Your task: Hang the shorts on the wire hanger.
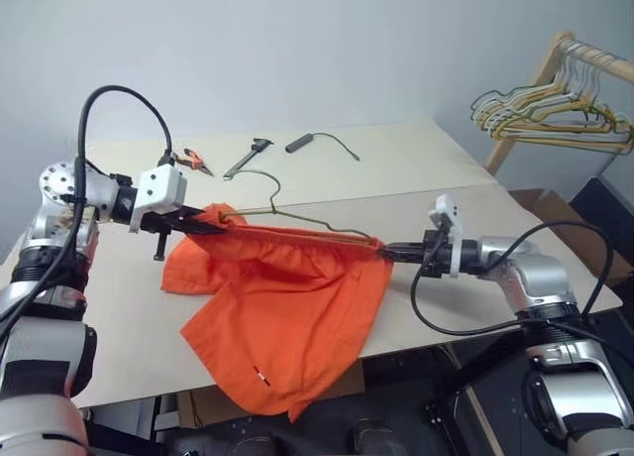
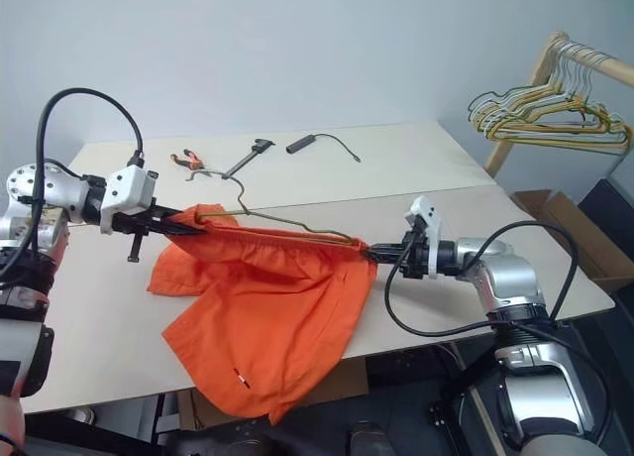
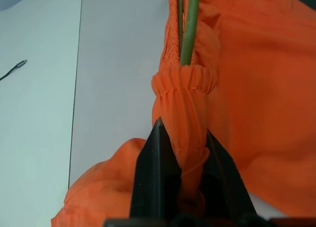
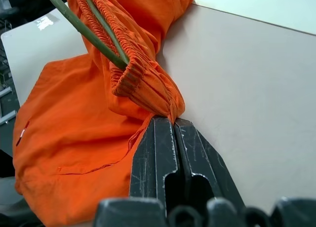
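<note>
Shorts [image 1: 282, 307] hang stretched between both end effectors: left end effector [image 1: 210, 221] and right end effector [image 1: 388, 248] each clench the waistband, wire hanger [image 1: 297, 218] threaded inside, above the surface [image 1: 426, 169].

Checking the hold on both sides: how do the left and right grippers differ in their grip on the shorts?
The left gripper sits higher, the right gripper lower, so the shorts slope. The left fingers bulge around a thick fabric bunch; the right fingers press flat on a thin pinch. Both are shut on the waistband by the wire hanger.
</note>
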Controlling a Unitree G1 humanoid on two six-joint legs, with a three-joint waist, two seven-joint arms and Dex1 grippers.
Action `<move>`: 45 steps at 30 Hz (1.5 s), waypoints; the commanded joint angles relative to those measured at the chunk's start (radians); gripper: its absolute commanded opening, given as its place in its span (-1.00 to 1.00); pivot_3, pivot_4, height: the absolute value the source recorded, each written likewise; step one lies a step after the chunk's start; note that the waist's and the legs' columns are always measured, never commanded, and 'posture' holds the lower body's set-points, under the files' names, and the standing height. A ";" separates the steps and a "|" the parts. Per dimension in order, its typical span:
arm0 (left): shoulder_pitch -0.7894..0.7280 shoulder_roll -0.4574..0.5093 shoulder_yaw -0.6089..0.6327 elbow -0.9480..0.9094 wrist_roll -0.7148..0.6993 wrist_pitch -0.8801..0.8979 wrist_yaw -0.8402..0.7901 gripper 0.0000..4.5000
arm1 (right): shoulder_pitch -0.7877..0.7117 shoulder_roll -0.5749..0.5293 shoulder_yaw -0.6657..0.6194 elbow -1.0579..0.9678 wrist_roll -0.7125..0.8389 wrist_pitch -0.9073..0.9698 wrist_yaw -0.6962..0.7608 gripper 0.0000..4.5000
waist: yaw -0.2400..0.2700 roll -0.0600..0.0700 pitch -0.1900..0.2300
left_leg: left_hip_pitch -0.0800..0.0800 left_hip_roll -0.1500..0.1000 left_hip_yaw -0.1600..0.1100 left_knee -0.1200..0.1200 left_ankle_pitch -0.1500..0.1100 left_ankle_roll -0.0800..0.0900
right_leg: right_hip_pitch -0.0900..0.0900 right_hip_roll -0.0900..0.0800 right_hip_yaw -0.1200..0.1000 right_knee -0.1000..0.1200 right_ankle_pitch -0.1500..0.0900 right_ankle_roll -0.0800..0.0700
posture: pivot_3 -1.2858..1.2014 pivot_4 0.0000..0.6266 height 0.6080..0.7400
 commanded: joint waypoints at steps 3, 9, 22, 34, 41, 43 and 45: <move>-0.035 0.020 0.043 -0.004 0.075 -0.001 0.039 -1.00 | -0.019 -0.092 0.007 -0.069 -0.074 -0.062 -0.003 -1.00 | 0.002 0.000 0.000 | 0.000 0.000 0.001 0.000 0.000 0.000 | 0.000 0.000 0.000 0.000 0.000 0.000 | 0.03 -1.00 1.00; -0.056 0.015 0.028 0.047 0.165 -0.016 0.087 -1.00 | -0.071 -0.123 0.049 -0.065 -0.107 -0.044 0.010 -1.00 | -0.001 0.000 0.000 | 0.000 0.000 0.002 0.000 0.000 0.000 | -0.001 0.000 0.000 0.000 0.000 0.000 | 0.02 -1.00 1.00; -0.073 0.015 0.031 0.059 0.223 -0.048 0.110 -1.00 | -0.121 -0.137 0.093 -0.063 -0.159 -0.086 0.033 -1.00 | -0.001 0.000 0.000 | -0.002 0.000 0.006 0.000 0.000 0.000 | -0.002 0.000 0.000 0.000 0.000 0.000 | 0.03 -1.00 1.00; -0.147 -0.077 0.021 0.039 0.282 -0.055 0.175 -1.00 | -0.237 -0.128 0.189 -0.299 -0.260 -0.063 0.011 -1.00 | 0.001 0.000 0.000 | -0.010 0.000 0.006 0.001 0.000 0.000 | -0.010 0.000 0.000 0.002 0.000 0.000 | 0.02 -1.00 1.00; -0.154 -0.096 0.027 0.049 0.300 -0.079 0.182 -1.00 | -0.269 -0.085 0.228 -0.292 -0.333 -0.049 -0.059 -1.00 | -0.006 0.000 0.000 | -0.013 0.000 0.007 0.003 0.000 0.000 | -0.014 0.000 0.000 0.003 0.000 0.000 | 0.01 -1.00 1.00; -0.150 -0.098 0.031 0.052 0.298 -0.080 0.186 -1.00 | -0.261 -0.070 0.226 -0.292 -0.344 -0.073 -0.076 -1.00 | -0.006 0.000 0.000 | -0.013 0.001 0.008 0.003 0.000 0.000 | -0.014 0.000 0.000 0.004 0.000 0.000 | 0.01 -1.00 1.00; -0.145 -0.097 0.032 0.055 0.296 -0.084 0.186 -1.00 | -0.257 -0.055 0.223 -0.291 -0.354 -0.083 -0.093 -1.00 | -0.005 0.000 0.000 | -0.013 0.001 0.008 0.003 0.000 0.000 | -0.014 0.000 0.000 0.004 0.000 0.000 | 0.01 -1.00 1.00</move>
